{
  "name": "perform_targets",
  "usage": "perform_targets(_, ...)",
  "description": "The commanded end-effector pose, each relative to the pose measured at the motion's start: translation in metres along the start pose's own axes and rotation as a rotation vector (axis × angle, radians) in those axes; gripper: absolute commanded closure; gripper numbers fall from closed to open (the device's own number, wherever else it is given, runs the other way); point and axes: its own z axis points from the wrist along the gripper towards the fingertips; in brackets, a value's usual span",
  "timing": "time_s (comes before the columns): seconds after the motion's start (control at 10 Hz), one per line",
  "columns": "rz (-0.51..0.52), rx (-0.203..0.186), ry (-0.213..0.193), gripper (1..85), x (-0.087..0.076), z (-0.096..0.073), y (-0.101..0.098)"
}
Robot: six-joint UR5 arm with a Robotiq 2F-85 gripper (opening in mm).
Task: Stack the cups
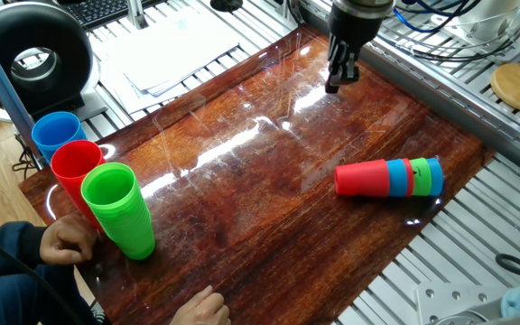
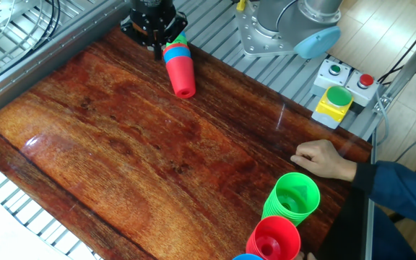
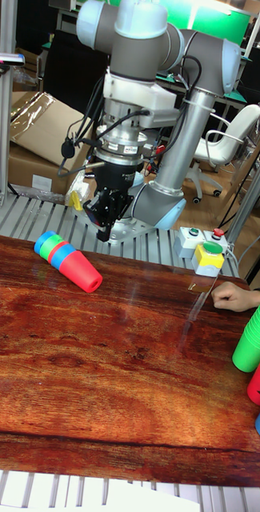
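Note:
The cups (image 1: 377,178) lie on their side as one nested stack on the brown table (image 1: 242,199), with the red one outermost and blue, red, green and blue rims behind it. The stack (image 2: 180,68) also shows in the other fixed view and in the tall view (image 3: 70,260). My gripper (image 1: 332,86) hangs above the table's far edge, well apart from the stack in one fixed view and just behind it in the other (image 2: 156,45). In the tall view the gripper (image 3: 104,232) is above and right of the stack. It is closed and holds nothing.
Tall piles of green (image 1: 120,212), red (image 1: 75,167) and blue (image 1: 55,134) cups stand at one table corner. A person's hands (image 1: 66,239) rest by them, one on the table edge (image 2: 323,159). A button box (image 2: 334,101) sits beside the robot base.

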Motion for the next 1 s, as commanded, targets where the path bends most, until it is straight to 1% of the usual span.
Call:
perform_targets(0.0, 0.057, -0.005, -0.009, 84.7, -0.0052, -0.0044, 0.0015)
perform_targets(0.1, 0.074, -0.006, -0.008, 84.7, -0.0048, -0.0052, 0.0022)
perform_targets(0.2, 0.082, -0.005, 0.002, 84.7, -0.002, -0.0059, 0.0026)
perform_targets(0.4, 0.087, -0.028, -0.004, 84.7, -0.004, -0.0069, 0.0089)
perform_targets(0.6, 0.075, -0.028, 0.007, 84.7, -0.0014, -0.0072, 0.0093)
perform_targets(0.9, 0.069, -0.03, 0.007, 84.7, -0.0012, -0.0074, 0.0098)
